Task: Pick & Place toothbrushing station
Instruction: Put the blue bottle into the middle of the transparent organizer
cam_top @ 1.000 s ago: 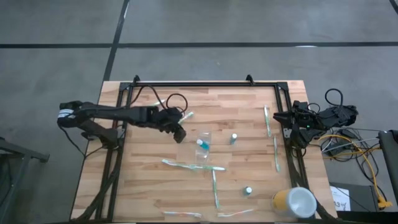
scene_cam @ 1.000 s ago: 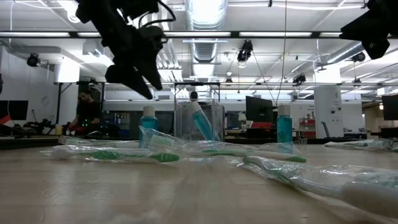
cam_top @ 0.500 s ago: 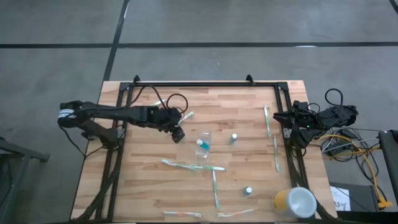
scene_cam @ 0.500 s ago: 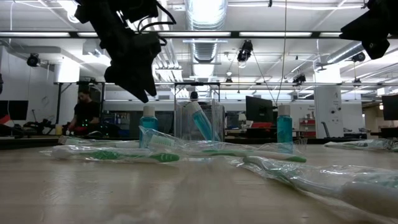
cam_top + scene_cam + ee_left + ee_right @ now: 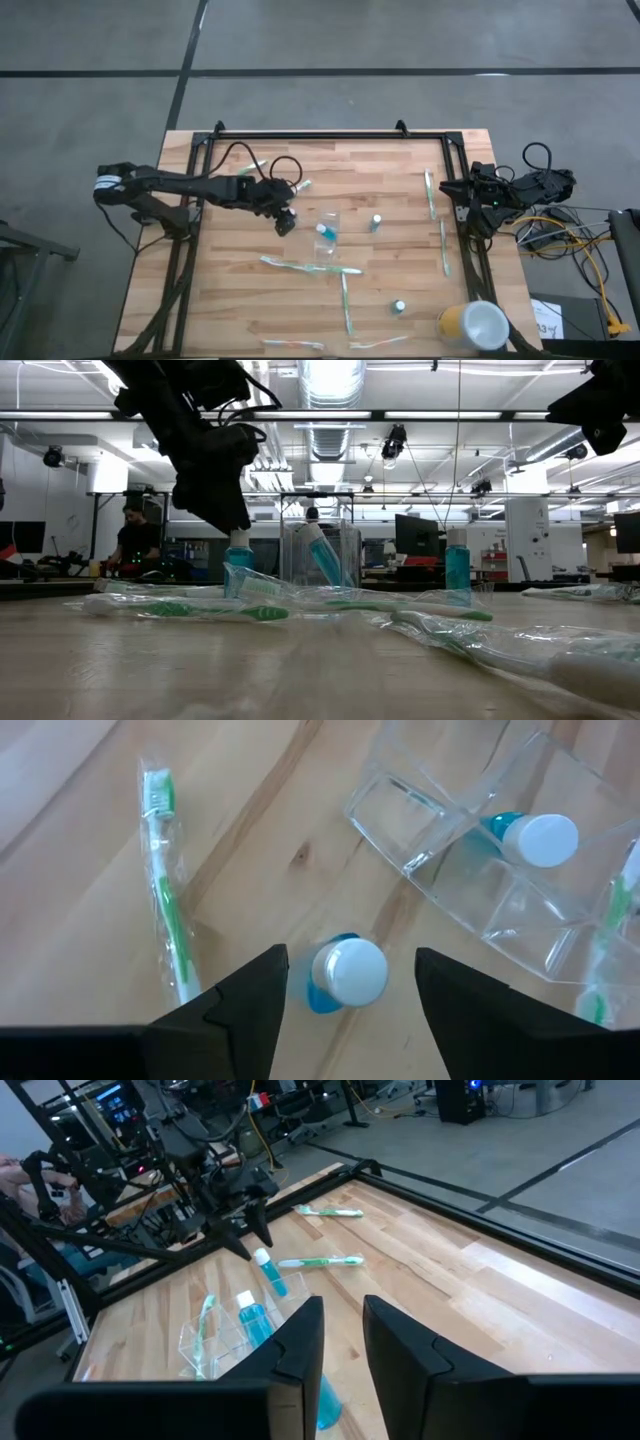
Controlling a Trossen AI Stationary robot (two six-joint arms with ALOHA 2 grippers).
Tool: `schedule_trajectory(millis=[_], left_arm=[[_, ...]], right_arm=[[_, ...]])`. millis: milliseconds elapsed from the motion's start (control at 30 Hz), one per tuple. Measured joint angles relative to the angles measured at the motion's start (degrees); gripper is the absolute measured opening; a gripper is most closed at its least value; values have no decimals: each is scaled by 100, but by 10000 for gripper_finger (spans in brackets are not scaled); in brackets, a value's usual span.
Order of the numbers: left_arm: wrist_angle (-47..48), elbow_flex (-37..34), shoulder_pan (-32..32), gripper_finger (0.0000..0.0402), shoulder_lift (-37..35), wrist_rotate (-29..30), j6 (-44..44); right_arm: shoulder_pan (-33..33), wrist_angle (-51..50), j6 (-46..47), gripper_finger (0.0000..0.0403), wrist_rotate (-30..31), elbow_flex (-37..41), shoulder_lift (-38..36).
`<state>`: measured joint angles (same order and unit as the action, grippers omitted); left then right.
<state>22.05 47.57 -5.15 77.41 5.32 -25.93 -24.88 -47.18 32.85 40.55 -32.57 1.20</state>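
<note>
Near table centre: left gripper [image 5: 285,222], fingers [image 5: 240,1010] spread wide, poised over an upright tube [image 5: 343,972]; white cap between the fingers, no contact visible.
Beside tube: clear cup [image 5: 327,226], just apart from it, holding another tube [image 5: 528,838].
Other side of gripper: wrapped toothbrush [image 5: 165,890] flat on the wood.
Right gripper [image 5: 447,186]: parked at the right table edge, fingers narrow, holding nothing.
Nearby clutter: third tube [image 5: 376,221], more toothbrushes [image 5: 310,266], yellow cup [image 5: 472,324] in the front right corner.
Open room: bare wood along the left edge and the far side.
</note>
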Motion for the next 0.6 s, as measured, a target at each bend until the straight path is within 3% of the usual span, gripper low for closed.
schedule_trajectory(millis=[600], left_arm=[[-259,-195,0,209,-4,-44,-51]], right_arm=[[0,0,1,74,0,1,0]])
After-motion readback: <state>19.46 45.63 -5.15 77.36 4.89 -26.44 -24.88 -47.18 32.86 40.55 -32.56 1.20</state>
